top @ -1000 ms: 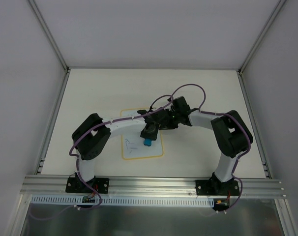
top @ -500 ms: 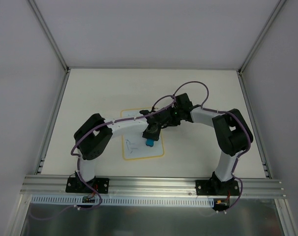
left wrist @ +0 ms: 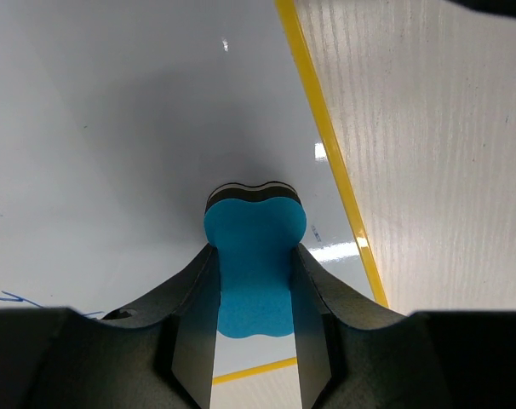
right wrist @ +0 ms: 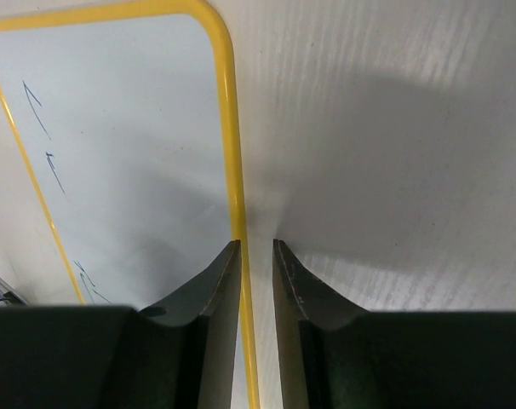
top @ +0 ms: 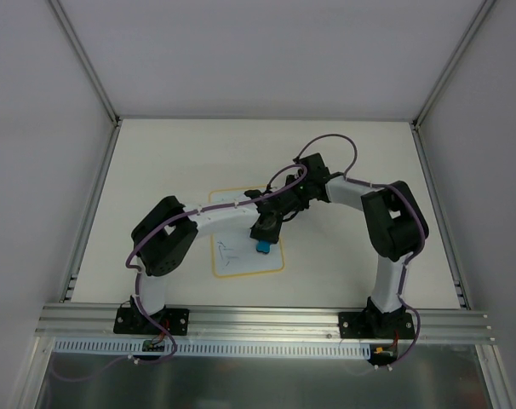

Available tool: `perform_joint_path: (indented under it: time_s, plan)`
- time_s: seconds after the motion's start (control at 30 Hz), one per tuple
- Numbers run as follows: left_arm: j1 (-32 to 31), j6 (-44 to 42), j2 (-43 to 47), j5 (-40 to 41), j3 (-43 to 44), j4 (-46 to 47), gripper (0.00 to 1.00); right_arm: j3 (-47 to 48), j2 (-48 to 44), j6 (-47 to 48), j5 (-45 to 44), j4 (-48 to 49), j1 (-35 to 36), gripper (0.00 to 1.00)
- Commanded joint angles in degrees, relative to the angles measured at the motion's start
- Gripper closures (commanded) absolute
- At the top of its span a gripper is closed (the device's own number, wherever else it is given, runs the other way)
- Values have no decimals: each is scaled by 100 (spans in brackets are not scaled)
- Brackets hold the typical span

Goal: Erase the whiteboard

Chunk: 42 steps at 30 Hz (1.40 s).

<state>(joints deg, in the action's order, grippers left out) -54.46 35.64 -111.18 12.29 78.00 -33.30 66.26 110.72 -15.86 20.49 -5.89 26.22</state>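
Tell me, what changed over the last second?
The right gripper swung its wrist farther out and parted its jaws slightly, astride the right edge of the yellow-bordered rectangular whiteboard. The left gripper slid the blue bone-shaped foam eraser slightly rightward. Its grip, the board and the blue scribbles stayed.

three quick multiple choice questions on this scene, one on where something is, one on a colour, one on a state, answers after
1. Where is the eraser?
A. lying loose on the bare table
B. between the left gripper's fingers, on the whiteboard
C. on the metal rail at the near edge

2. What colour is the whiteboard's border?
A. red
B. green
C. yellow

3. What state is the whiteboard's surface in?
A. some blue marks remain
B. wiped fully clean
C. covered in writing edge to edge

Answers:
1 B: the left wrist view shows both fingers clamping it over the white surface.
2 C: a yellow line rims the board in every view.
3 A: the right wrist view shows a few short blue strokes.
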Motion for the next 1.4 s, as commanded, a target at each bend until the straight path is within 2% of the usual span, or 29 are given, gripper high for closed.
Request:
perform_joint_path:
  time_s: [0.0,0.37,0.8,1.1,1.37]
  plan:
    - [-65,40,-9,-104,66,-80,100,89,362,118,-133,-378,24,75]
    - [-65,-39,52,-166,-12,34,100,317,477,48,-344,-667,217,77]
    - [-74,-215,237,-289,-232,306,100,598,574,-40,-687,-1133,349,100]
    - [-74,-277,-53,-649,-118,333,100,599,574,-67,-713,-1160,349,100]
    - [-311,214,166,-869,-750,315,100,599,574,-93,-766,-1169,332,100]
